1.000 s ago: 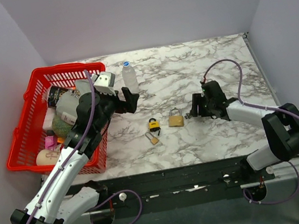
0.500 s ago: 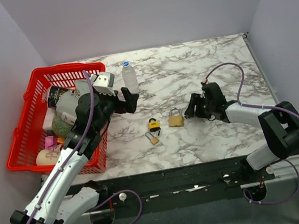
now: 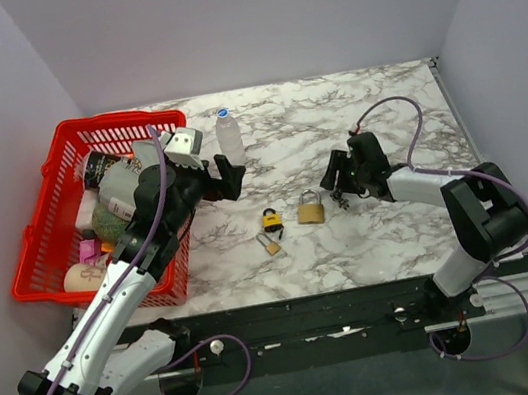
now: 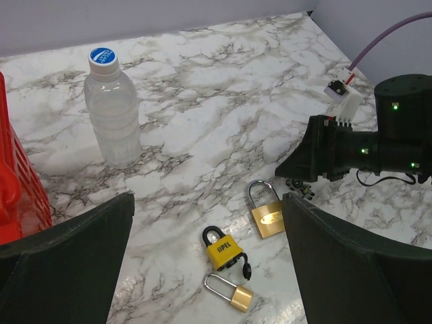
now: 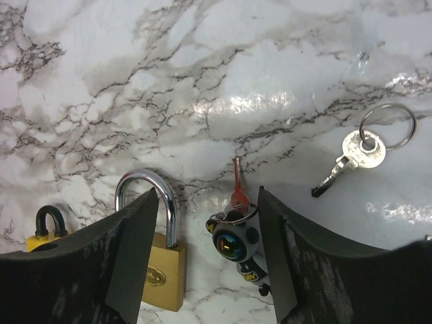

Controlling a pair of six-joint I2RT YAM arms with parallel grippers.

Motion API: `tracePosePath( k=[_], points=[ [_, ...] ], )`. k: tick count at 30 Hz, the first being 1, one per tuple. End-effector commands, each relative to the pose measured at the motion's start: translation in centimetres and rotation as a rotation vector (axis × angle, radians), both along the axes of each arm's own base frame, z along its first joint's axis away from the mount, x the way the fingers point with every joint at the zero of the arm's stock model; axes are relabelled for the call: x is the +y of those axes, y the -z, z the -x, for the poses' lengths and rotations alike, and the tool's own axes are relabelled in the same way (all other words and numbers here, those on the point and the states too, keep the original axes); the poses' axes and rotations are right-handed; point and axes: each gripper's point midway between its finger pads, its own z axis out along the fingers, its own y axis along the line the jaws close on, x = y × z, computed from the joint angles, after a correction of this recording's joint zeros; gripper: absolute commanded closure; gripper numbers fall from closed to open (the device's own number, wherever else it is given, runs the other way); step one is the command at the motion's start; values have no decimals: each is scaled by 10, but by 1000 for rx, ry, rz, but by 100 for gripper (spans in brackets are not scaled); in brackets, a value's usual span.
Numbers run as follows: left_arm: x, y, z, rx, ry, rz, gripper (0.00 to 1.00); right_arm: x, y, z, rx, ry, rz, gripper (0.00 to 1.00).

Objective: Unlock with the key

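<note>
A white-veined marble table (image 3: 333,125) fills the space between plain pale walls. The right gripper (image 5: 206,202) is low over the table on the right, fingers spread and empty. It straddles a red key (image 5: 237,185) joined to a small round dark charm (image 5: 233,241); whether the fingers touch the surface cannot be told. A brass padlock (image 5: 160,266) lies just left of the gripper, beside one finger. A silver key (image 5: 352,154) on a ring lies outside the other finger. Further left are a yellow padlock (image 3: 271,221) and, nearer, a small brass padlock (image 3: 270,244). The left gripper (image 3: 222,186) hovers wide open and empty. It sits between a clear bottle (image 3: 229,137) standing further back and a full red basket (image 3: 105,123) at the left edge.
</note>
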Motion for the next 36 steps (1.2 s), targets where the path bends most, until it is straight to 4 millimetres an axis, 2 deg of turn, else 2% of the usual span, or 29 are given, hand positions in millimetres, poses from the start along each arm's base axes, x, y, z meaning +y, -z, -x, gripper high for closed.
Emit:
tracePosePath(
  k=[1, 4, 6, 11, 14, 19, 28, 36],
  points=[
    [-2, -4, 2, -14, 9, 18, 1, -1, -17, -22, -91, -9, 43, 30],
    [-2, -5, 3, -15, 11, 19, 1, -5, -18, -14, -96, -37, 75, 30],
    [-2, -4, 2, -12, 9, 21, 1, -16, -13, -9, -91, -23, 129, 29],
    [-3, -3, 3, -8, 14, 25, 1, -29, 6, 18, -24, -50, 196, 27],
    [-4, -4, 3, -7, 16, 26, 1, -34, 15, 27, 17, -55, 239, 28],
    [-5, 0, 1, 3, 15, 22, 1, -31, 11, 26, 11, -71, 296, 30],
    [-4, 0, 0, 8, 7, 21, 1, -39, 17, 28, 60, -62, 406, 37],
    [-3, -1, 1, 6, 3, 22, 1, -29, 22, 20, 71, -100, 431, 38]
  ],
)
